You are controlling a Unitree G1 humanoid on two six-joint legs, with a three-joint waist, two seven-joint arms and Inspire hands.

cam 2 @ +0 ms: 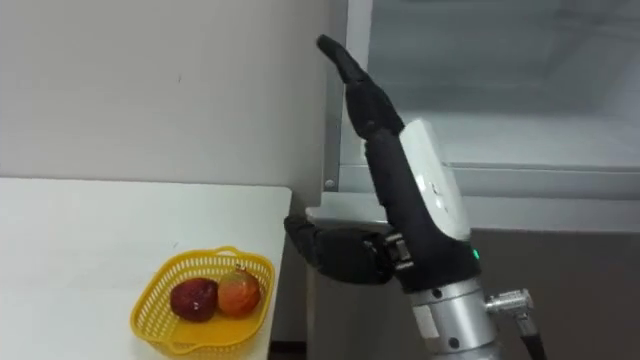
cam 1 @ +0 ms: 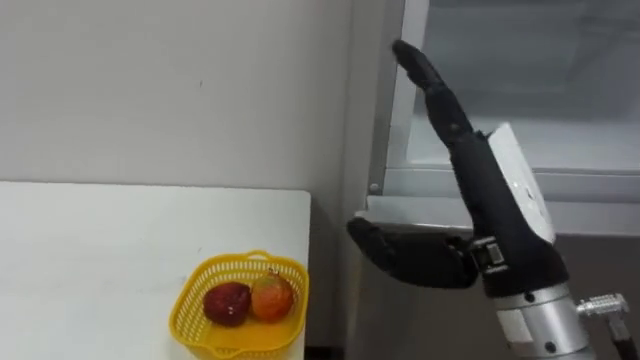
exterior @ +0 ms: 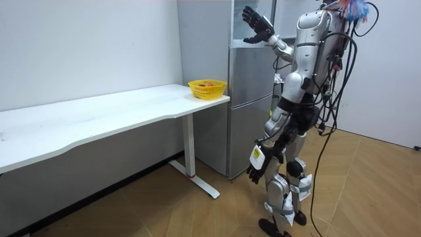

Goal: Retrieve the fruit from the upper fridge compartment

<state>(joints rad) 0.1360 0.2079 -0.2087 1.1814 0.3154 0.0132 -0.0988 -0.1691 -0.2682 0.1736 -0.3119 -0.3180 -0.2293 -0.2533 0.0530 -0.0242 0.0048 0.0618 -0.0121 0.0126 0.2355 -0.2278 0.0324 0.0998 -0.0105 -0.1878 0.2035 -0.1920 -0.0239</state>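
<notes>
At fridge [cam 1: 385,150] edge | right hand [cam 1: 500,205] raised, fingers [cam 1: 440,92] straight, wide | one basket [cam 1: 184,310], two fruits [cam 1: 228,303] [cam 1: 272,297]

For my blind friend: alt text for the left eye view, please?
The robot's right hand, open with straight fingers, is raised at the upper fridge's frame. Left of it, a yellow basket with two fruits sits on a white table.

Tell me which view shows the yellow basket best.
The left eye view: the yellow basket is close, its dark red fruit and orange fruit distinct. The right eye view matches it; the room view shows it distant on the table's corner.
</notes>
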